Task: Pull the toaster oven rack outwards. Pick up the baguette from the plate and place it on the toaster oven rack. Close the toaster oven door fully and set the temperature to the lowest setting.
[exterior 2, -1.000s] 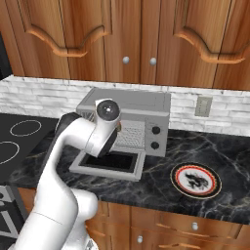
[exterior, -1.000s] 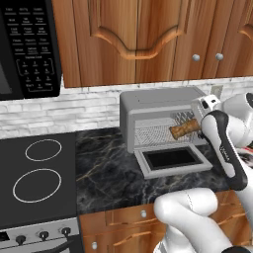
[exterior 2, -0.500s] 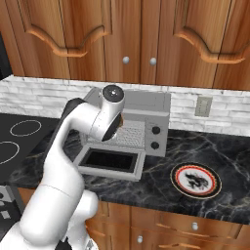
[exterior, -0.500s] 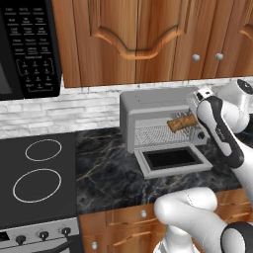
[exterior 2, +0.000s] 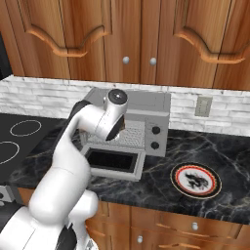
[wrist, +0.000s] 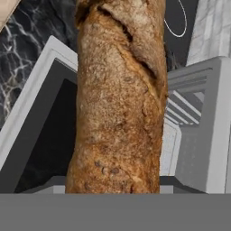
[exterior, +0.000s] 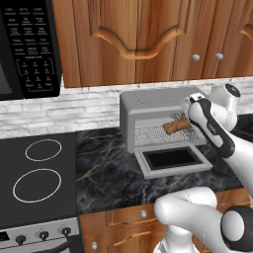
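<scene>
The light-grey toaster oven (exterior: 148,101) (exterior 2: 146,101) stands on the dark marble counter with its door (exterior: 173,159) (exterior 2: 111,161) dropped flat. The wire rack (exterior: 150,134) lies in the cavity. My gripper (exterior: 188,122) is shut on the golden-brown baguette (exterior: 176,125) and holds it just above the rack at the cavity mouth. In the hand view the baguette (wrist: 119,103) fills the middle, hiding the fingertips, with the open door (wrist: 27,103) beneath it. The red-rimmed plate (exterior 2: 196,179) sits bare to the oven's right. My arm hides part of the cavity in the right base view.
Two dark knobs (exterior 2: 156,131) sit on the oven's right front. A black cooktop (exterior: 37,168) lies to the left, with a black microwave (exterior: 24,49) above it. Wooden cabinets hang over the counter. A wall outlet (exterior 2: 203,106) is behind the plate.
My hand has carried the baguette a little left and inward, toward the oven cavity, and the elbow has swung with it. The oven, door and plate have stayed put.
</scene>
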You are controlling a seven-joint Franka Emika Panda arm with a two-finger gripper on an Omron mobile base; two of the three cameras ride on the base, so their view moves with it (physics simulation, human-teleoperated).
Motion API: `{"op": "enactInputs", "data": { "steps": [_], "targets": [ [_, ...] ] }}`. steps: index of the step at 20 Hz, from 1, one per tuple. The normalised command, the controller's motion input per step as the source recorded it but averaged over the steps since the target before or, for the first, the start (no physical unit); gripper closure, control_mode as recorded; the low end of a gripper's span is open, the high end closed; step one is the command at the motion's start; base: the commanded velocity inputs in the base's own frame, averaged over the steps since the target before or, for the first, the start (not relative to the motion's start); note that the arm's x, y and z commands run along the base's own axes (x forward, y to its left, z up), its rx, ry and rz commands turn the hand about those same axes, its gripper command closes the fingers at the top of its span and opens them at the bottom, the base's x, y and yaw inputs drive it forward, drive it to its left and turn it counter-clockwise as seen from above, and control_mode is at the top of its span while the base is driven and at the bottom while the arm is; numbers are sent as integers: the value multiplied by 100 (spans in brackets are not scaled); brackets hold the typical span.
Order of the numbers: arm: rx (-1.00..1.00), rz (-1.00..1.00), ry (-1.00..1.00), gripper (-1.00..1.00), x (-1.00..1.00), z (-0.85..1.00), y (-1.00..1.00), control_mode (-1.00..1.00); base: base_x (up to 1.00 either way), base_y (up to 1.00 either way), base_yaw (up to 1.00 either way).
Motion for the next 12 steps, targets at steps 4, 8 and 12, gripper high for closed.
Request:
{"op": "enactInputs", "data": {
  "steps": [4,8,12],
  "targets": [
    [0,-8,1,100,24,-28,19,-100,0,0,0],
    [0,-10,2,100,27,-11,14,-100,0,0,0],
    [3,0,0,100,33,-27,0,-100,0,0,0]
  ]
}}
